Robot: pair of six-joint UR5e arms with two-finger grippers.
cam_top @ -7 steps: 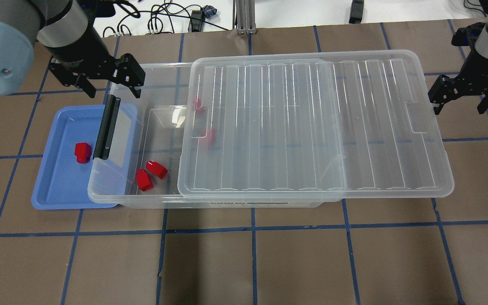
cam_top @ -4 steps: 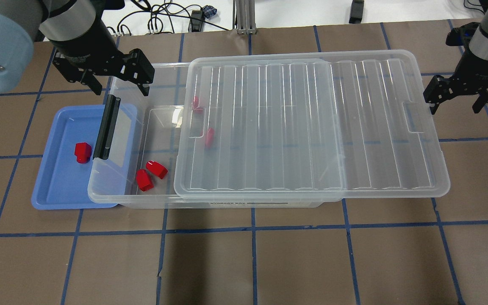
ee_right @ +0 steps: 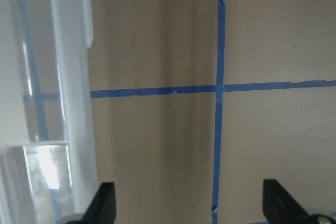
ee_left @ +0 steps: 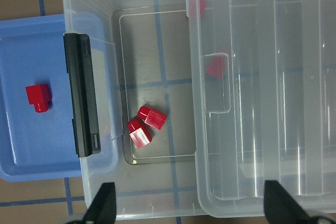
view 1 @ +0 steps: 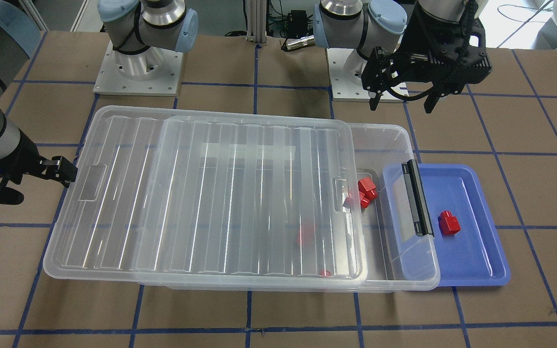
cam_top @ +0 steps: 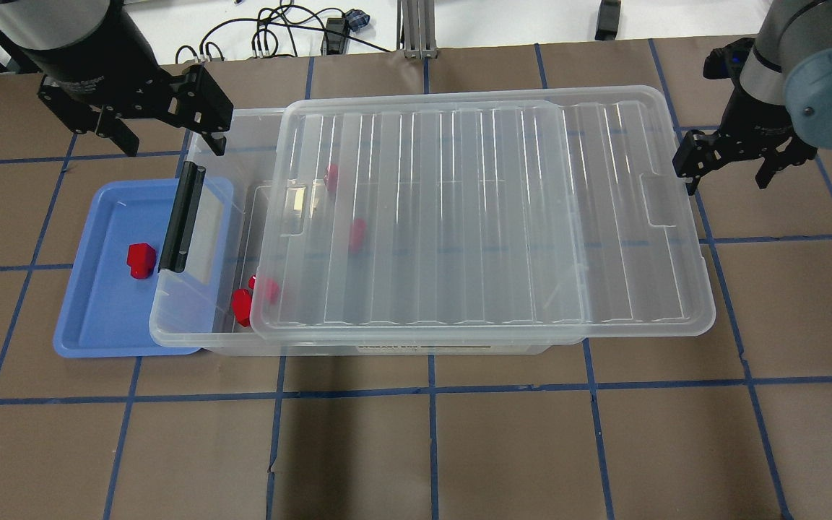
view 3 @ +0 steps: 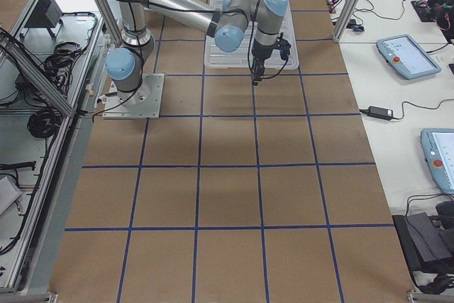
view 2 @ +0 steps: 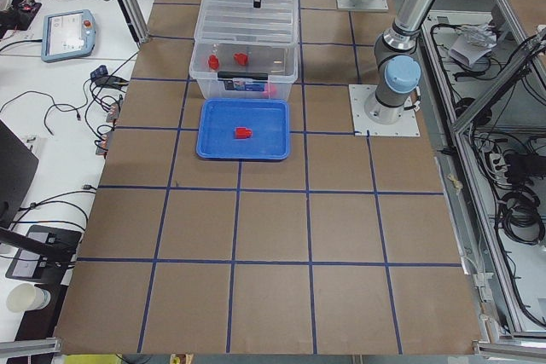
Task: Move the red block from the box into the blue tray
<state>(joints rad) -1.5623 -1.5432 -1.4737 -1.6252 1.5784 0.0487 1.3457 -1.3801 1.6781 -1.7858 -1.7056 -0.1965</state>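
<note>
One red block [cam_top: 141, 258] lies in the blue tray [cam_top: 98, 318] at the table's left; it also shows in the left wrist view [ee_left: 38, 97]. The clear box [cam_top: 199, 325] overlaps the tray's right side, black latch handle [cam_top: 183, 217] at that end. Its ribbed lid [cam_top: 488, 217] covers most of it. Two red blocks [ee_left: 152, 116] lie in the uncovered strip; two more [cam_top: 356, 235] show through the lid. My left gripper [cam_top: 172, 148] is open and empty, above the box's far left corner. My right gripper [cam_top: 726, 184] is open, at the lid's right edge [ee_right: 68, 77].
Brown table mats with a blue tape grid surround the box. Cables [cam_top: 279, 36] and an aluminium post [cam_top: 416, 29] sit beyond the far edge. The arm bases [view 1: 138, 63] stand behind the box in the front-facing view.
The lid has slid left toward the tray and now covers more of the opening, partly over the two near blocks. My right gripper followed it left. My left gripper rose.
</note>
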